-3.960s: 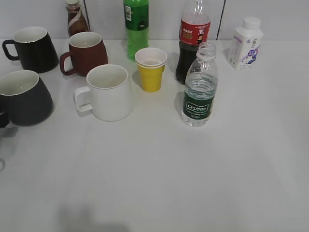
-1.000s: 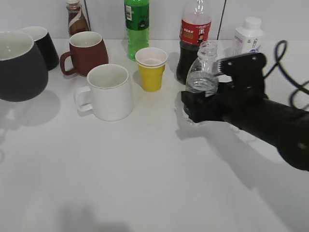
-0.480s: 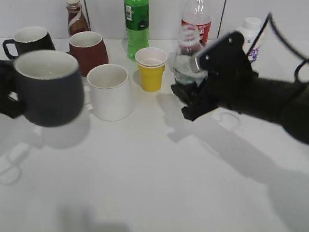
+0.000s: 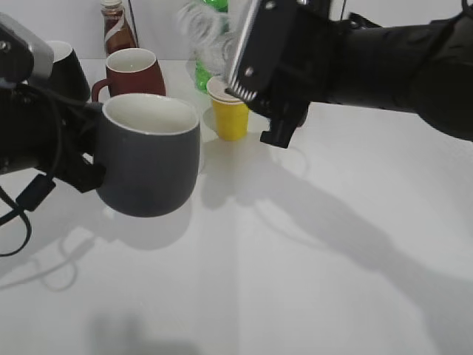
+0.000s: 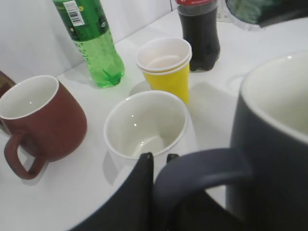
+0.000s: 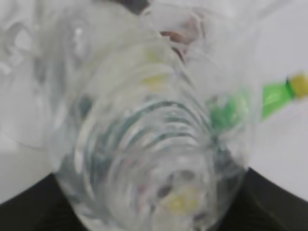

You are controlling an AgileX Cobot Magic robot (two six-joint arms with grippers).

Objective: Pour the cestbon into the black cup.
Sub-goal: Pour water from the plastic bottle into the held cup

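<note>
My left gripper (image 4: 87,159) holds the big matte charcoal mug (image 4: 148,155) by its handle, above the table. My right gripper (image 4: 255,70) clamps the clear ribbed water bottle (image 4: 203,29), tilted and blurred. If its mouth is not over the mug, water may spill.

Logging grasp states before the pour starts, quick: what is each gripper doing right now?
Left gripper: closed on the black cup's handle, cup lifted off the table.
Right gripper: closed around the cestbon, bottle raised and tilted.
</note>
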